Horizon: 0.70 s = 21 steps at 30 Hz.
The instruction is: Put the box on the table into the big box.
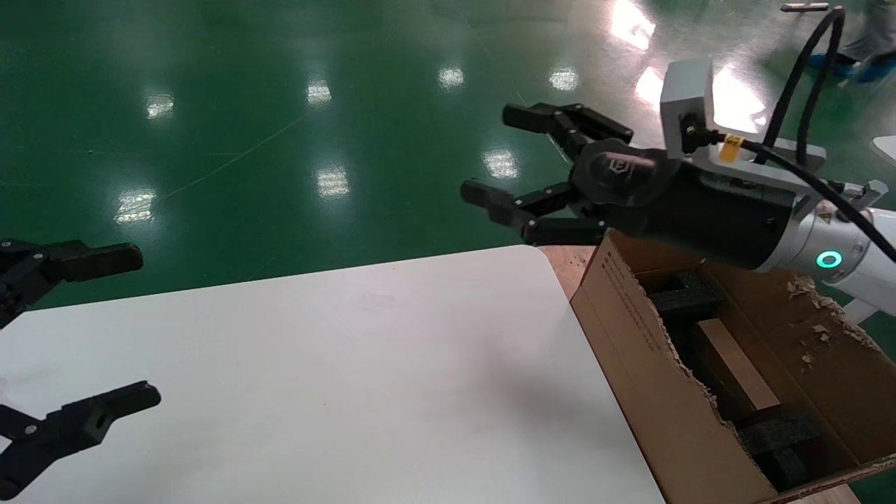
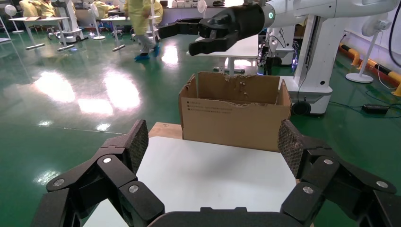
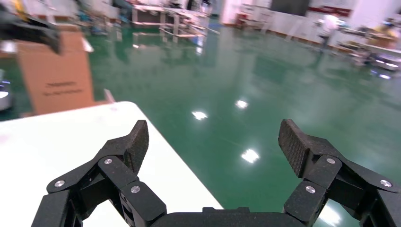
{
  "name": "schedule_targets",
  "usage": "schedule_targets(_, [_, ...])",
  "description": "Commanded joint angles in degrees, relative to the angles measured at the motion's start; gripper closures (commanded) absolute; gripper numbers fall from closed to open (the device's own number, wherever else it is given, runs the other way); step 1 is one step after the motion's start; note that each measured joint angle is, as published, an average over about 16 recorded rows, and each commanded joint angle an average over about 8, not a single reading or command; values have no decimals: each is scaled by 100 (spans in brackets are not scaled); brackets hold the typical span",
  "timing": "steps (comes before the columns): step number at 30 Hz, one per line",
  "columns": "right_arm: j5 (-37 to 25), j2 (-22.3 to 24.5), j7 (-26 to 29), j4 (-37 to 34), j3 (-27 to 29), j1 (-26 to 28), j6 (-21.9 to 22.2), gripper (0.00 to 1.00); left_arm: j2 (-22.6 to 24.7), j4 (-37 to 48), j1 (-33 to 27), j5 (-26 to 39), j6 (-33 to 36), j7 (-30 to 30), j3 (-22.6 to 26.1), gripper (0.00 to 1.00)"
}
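The big box (image 1: 651, 364), a torn brown carton with black print, stands against the right edge of the white table (image 1: 350, 378). Inside it the small brown box (image 1: 738, 367) lies between dark foam blocks (image 1: 777, 437). My right gripper (image 1: 497, 154) hangs open and empty above the carton's far corner, pointing out over the floor. The right wrist view shows the same gripper (image 3: 213, 137) above the table's edge (image 3: 56, 146). My left gripper (image 1: 136, 325) is open and empty at the table's left side. In its wrist view that gripper (image 2: 213, 137) faces the carton (image 2: 234, 113) across the bare tabletop (image 2: 213, 175).
Shiny green floor (image 1: 280, 140) surrounds the table. A wooden board (image 1: 570, 262) shows under the carton's far corner. Another brown carton (image 3: 56, 75) stands beyond the table's far corner in the right wrist view. People and other tables (image 2: 137, 23) are far behind.
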Motion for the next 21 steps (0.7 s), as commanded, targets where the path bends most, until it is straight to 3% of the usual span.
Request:
schedule_targets(1, [-195, -82, 162, 47, 259, -93, -139, 0, 0, 0, 0, 0, 0, 0, 0, 0])
schedule_targets(21, [-2162, -912, 1792, 523, 2865, -1030, -1538, 0, 0, 0, 0, 0, 0, 0, 0, 0])
